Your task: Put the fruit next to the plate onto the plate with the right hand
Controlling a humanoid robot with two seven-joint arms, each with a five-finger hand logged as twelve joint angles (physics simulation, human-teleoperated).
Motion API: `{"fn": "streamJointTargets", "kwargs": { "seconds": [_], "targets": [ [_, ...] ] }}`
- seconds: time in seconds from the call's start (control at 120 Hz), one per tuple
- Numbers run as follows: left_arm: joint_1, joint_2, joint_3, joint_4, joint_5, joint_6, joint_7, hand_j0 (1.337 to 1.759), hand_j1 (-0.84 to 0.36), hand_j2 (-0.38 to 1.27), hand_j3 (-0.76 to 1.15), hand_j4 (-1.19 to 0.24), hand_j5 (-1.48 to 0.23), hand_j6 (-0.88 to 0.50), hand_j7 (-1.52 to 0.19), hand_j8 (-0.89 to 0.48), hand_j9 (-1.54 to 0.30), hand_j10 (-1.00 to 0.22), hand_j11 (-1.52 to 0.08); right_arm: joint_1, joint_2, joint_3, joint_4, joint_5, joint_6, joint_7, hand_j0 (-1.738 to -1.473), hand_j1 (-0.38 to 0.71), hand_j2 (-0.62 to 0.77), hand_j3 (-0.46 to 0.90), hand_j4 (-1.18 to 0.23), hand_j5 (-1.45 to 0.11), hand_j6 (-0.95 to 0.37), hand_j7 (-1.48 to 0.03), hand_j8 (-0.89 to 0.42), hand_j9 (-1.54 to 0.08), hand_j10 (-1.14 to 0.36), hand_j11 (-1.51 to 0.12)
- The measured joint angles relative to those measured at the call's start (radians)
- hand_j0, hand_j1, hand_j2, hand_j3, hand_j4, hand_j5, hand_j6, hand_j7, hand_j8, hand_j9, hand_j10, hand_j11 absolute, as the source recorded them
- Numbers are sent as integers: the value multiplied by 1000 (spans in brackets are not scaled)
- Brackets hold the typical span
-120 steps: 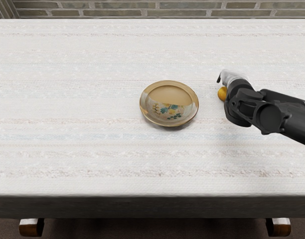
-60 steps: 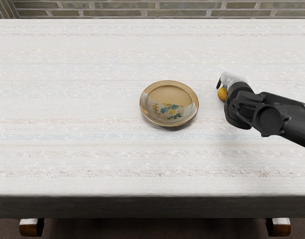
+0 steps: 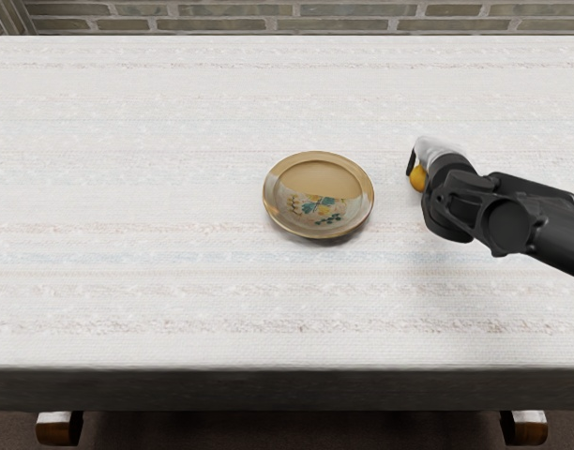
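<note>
A tan plate (image 3: 318, 193) with a painted flower motif sits mid-table. To its right lies a small orange fruit (image 3: 417, 177), mostly covered by my right hand (image 3: 420, 165). The dark right arm (image 3: 512, 217) comes in from the right edge, with the hand's pale back over the fruit. One dark fingertip (image 3: 409, 167) rests against the fruit's left side, so the hand is closed around it. The fruit sits at table level, roughly a fruit's width or two from the plate's right rim. The far side of the fruit and the other fingers are hidden.
The long table (image 3: 174, 281) has a pale woven cloth, with a brick wall (image 3: 268, 14) behind it. The table's front edge (image 3: 287, 384) runs along the bottom.
The dark fingertip has come down from above the fruit to its left side. The arm and the fruit have barely shifted.
</note>
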Motion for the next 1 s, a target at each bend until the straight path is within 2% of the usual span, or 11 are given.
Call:
{"fn": "streamJointTargets", "kwargs": {
  "seconds": [0.05, 0.167, 0.275, 0.567, 1.0],
  "targets": [
    [0, 0, 0, 0, 0, 0, 0, 1658, 325, 4, 0, -20, -26, -20, -26, -20, -26, -20, -26, 3, 0, 2, 0, 2, 0, 1, -1654, 268, 262, -1, -645, -1038, -405, -1029, -401, -1054, -796, -1043],
    [0, 0, 0, 0, 0, 0, 0, 1658, 325, 4, 0, -20, -26, -20, -26, -20, -26, -20, -26, 15, 2, 7, 3, 5, 3, 2, -1651, 236, 287, 0, -682, -1094, -413, -1055, -429, -1101, -797, -1099],
    [0, 0, 0, 0, 0, 0, 0, 1658, 325, 4, 0, -20, -26, -20, -26, -20, -26, -20, -26, 34, 4, 9, 6, 10, 7, 2, -1652, 244, 324, 2, -660, -1138, -403, -1069, -399, -1134, -793, -1138],
    [0, 0, 0, 0, 0, 0, 0, 1658, 325, 4, 0, -20, -26, -20, -26, -20, -26, -20, -26, 82, 2, 11, 57, 11, 46, 2, -1653, 188, 239, 0, -686, -1164, -443, -1078, -423, -1123, -806, -1129],
    [0, 0, 0, 0, 0, 0, 0, 1658, 326, 4, 0, -20, -26, -20, -26, -20, -26, -20, -26, 115, -136, 79, 363, 10, 58, 2, -1653, 176, 223, 0, -701, -1147, -457, -1066, -441, -1098, -803, -1104]
  ]
}}
